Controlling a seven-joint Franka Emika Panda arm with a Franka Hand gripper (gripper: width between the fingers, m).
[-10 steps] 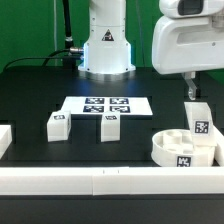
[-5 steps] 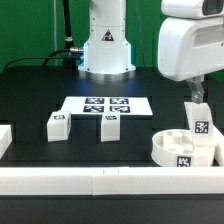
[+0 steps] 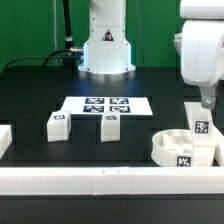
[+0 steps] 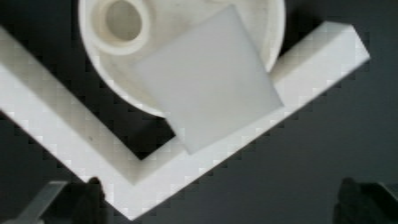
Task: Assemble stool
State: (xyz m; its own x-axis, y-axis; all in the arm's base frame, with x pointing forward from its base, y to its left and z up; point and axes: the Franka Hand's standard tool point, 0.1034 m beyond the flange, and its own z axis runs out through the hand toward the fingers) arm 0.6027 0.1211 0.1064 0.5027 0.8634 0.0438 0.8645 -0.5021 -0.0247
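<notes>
The white round seat [image 3: 172, 146] lies at the exterior view's right, against the front rail. One white tagged leg [image 3: 198, 122] stands upright in it. Two more tagged legs lie loose on the black table, one [image 3: 57, 126] at the left and one [image 3: 110, 127] near the middle. My gripper [image 3: 206, 99] hangs just above and slightly right of the standing leg, apart from it. In the wrist view my gripper [image 4: 214, 205] is open and empty, its dark fingertips [image 4: 63, 200] wide apart, with the seat [image 4: 125, 50] and the leg [image 4: 214, 85] beneath.
The marker board [image 3: 107, 106] lies flat behind the loose legs. A long white rail [image 3: 100, 181] runs along the front edge, and its corner shows in the wrist view [image 4: 71, 120]. A white block [image 3: 4, 138] sits at the left edge. The robot base [image 3: 105, 50] stands at the back.
My arm has turned my gripper almost in place, still just above the top of the standing leg. The leg stays upright in the seat. The loose legs have not moved.
</notes>
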